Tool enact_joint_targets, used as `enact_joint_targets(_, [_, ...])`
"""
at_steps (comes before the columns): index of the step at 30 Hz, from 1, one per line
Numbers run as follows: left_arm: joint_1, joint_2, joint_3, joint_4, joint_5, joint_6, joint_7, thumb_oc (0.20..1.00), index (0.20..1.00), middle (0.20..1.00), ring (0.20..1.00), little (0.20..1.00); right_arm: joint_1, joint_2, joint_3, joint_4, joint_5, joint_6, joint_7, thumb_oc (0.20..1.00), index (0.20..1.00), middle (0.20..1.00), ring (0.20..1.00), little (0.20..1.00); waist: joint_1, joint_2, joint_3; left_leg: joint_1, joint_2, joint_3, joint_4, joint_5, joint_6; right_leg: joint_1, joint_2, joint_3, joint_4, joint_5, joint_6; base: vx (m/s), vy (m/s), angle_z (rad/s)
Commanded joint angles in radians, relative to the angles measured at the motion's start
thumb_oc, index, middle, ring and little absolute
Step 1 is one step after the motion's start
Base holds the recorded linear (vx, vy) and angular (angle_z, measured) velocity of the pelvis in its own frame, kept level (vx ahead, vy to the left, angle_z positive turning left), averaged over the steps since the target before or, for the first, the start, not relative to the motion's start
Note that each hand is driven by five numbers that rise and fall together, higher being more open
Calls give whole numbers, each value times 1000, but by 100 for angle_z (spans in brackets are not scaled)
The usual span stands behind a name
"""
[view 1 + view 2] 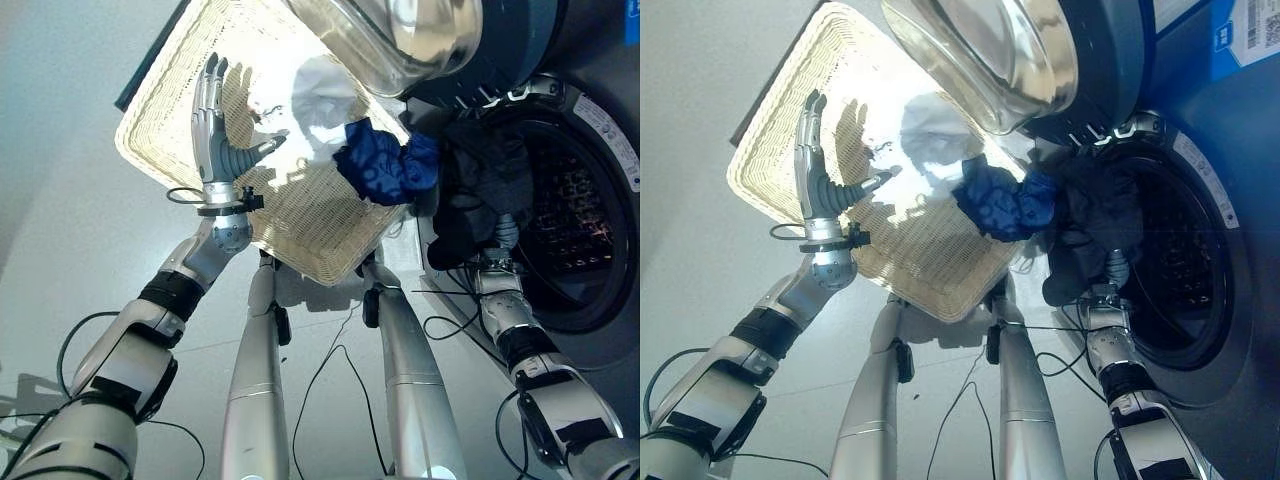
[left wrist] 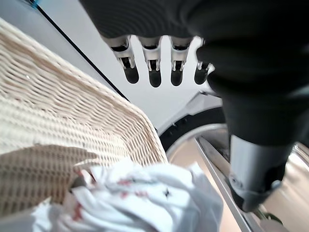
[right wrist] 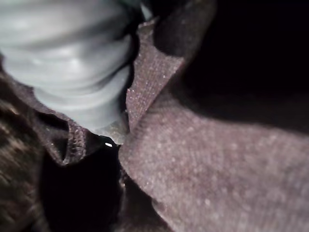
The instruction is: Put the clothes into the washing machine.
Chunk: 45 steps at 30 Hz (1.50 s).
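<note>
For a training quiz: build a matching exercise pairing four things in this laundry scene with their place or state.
Things:
1. white garment
2. blue garment
3. dark garment
4. left hand

Places:
A. draped over the basket's edge toward the drum
B. fingers straight, over the woven wicker basket
C. at the washing machine's drum mouth
D. lying in the basket

Pairs: 1-D, 2-A, 3-C, 4-B

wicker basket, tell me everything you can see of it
The pale woven wicker basket is a shallow rectangular tray with rounded corners and a raised rim, tilted on the floor beside the washing machine's open door. A crumpled white garment and a dark blue garment lie in it, the blue one spilling over the rim toward the drum. The left hand, fingers straight, hovers over its weave.
</note>
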Motion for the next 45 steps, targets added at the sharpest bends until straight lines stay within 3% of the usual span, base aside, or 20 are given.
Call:
enact_joint_targets(1, [-43,-9,16,8,-12,-33,47,1000,1000,1000,1000,1000,-14,-84,-58,-3,78,-81,8,200,200,200,200,200,-12,30,-15,-34,-62,-3,127,-108,-27,59,14,-36,-284,262,137,29,-9,-4])
enact_joint_targets(4, [-68,-2,-9,40,-22,-36,37,1000,1000,1000,1000,1000,-45,-114,-97,79,85,-126,-66,200,200,200,200,200,-11,31,-15,-40,-61,-6,135,-115,-27,54,14,-35,-282,260,137,5,-10,0])
enact_joint_targets(7, [-82,5,-44,67,-33,-39,15,1000,1000,1000,1000,1000,-76,-171,-149,173,3,-210,-250,200,200,200,200,200,-8,31,-15,-43,-58,-8,145,-122,-28,55,14,-39,-276,257,138,18,-40,1])
enact_joint_targets(8, [-84,12,-61,69,-37,-37,5,1000,1000,1000,1000,1000,-95,-205,-167,199,-30,-259,-353,200,200,200,200,200,-8,31,-15,-46,-58,-9,152,-124,-29,55,14,-40,-274,257,139,26,-84,2])
enact_joint_targets(9, [-74,27,-92,69,-47,-31,-20,1000,1000,1000,1000,1000,-108,-266,-189,239,-98,-305,-520,200,200,200,200,200,-7,28,-15,-38,-55,-16,165,-141,-29,67,14,-44,-269,249,142,43,-86,1])
enact_joint_targets(11, [-74,46,-119,53,-48,-18,-19,1000,1000,1000,1000,1000,-118,-307,-190,246,-159,-331,-654,200,200,200,200,200,-8,23,-15,-51,-58,-21,173,-139,-26,59,16,-46,-271,260,140,22,-93,1])
enact_joint_targets(12, [-58,62,-142,25,-44,3,-18,1000,1000,1000,1000,1000,-125,-349,-183,235,-242,-371,-809,200,200,200,200,200,-7,14,-15,-45,-58,-30,180,-157,-23,68,21,-48,-273,253,142,10,-87,3])
enact_joint_targets(14, [-51,72,-146,9,-42,10,-16,1000,1000,1000,1000,1000,-131,-371,-176,217,-297,-375,-910,200,200,200,200,200,-8,11,-15,-48,-59,-33,183,-160,-21,67,23,-49,-274,255,142,7,-50,2])
enact_joint_targets(15, [-45,78,-155,11,-36,2,-16,1000,1000,1000,1000,1000,-172,-423,-155,218,-400,-352,-1081,200,200,200,200,200,-7,3,-15,-48,-59,-37,183,-162,-17,68,26,-50,-278,258,142,0,0,0])
enact_joint_targets(17, [-57,82,-159,21,-39,-2,-33,1000,1000,1000,1000,1000,-202,-462,-133,242,-427,-319,-1143,200,200,200,200,200,-6,-1,-15,-49,-59,-39,182,-163,-16,69,27,-51,-281,259,143,0,-17,-5])
enact_joint_targets(19, [-69,88,-161,32,-42,-7,-50,1000,1000,1000,1000,1000,-219,-489,-126,270,-415,-292,-1136,200,200,200,200,200,-8,-4,-15,-59,-60,-40,180,-151,-15,60,25,-51,-282,268,142,4,-6,-5])
enact_joint_targets(20, [-96,95,-183,74,-31,-19,-78,1000,1000,1000,1000,1000,-252,-535,-88,331,-412,-223,-1116,1000,1000,1000,1000,1000,-7,-10,-15,-48,-58,-44,185,-162,-14,71,27,-54,-277,261,145,9,-5,-4])
enact_joint_targets(26, [-206,100,-263,177,48,2,-132,1000,1000,1000,1000,1000,-303,-560,8,411,-448,-22,-1047,1000,1000,1000,1000,1000,-19,-20,-15,-43,-57,-46,186,-163,-9,73,26,-52,-275,264,145,4,-1,-1])
enact_joint_targets(28, [-230,98,-283,192,55,15,-126,1000,1000,1000,1000,1000,-310,-553,27,418,-470,12,-1037,1000,1000,1000,1000,1000,-21,-20,-15,-42,-58,-46,186,-163,-8,71,26,-51,-275,266,145,0,0,0])
enact_joint_targets(32, [-311,79,-319,242,109,52,-96,1000,1000,1000,1000,1000,-338,-512,90,439,-617,157,-1008,1000,1000,1000,1000,1000,-28,-18,-15,-43,-57,-39,186,-165,-8,66,26,-46,-272,264,147,1,8,1])
enact_joint_targets(38, [-386,42,-363,292,177,104,-36,1000,1000,1000,1000,1000,-306,-423,111,449,-644,219,-947,1000,1000,1000,1000,1000,-39,-20,-15,-47,-58,-34,187,-168,-5,57,28,-41,-269,267,147,0,1,1])
enact_joint_targets(43, [-411,19,-378,325,204,126,-20,1000,1000,1000,1000,1000,-301,-388,122,456,-662,235,-925,1000,1000,1000,1000,1000,-45,-22,-15,-51,-57,-32,186,-169,-6,53,29,-38,-271,268,149,0,0,0])
enact_joint_targets(45, [-455,-7,-394,379,218,159,-31,1000,1000,1000,1000,1000,-292,-331,142,448,-666,248,-889,1000,1000,1000,1000,1000,-58,-31,-15,-54,-51,-24,179,-168,-8,46,31,-34,-275,270,149,-3,15,0])
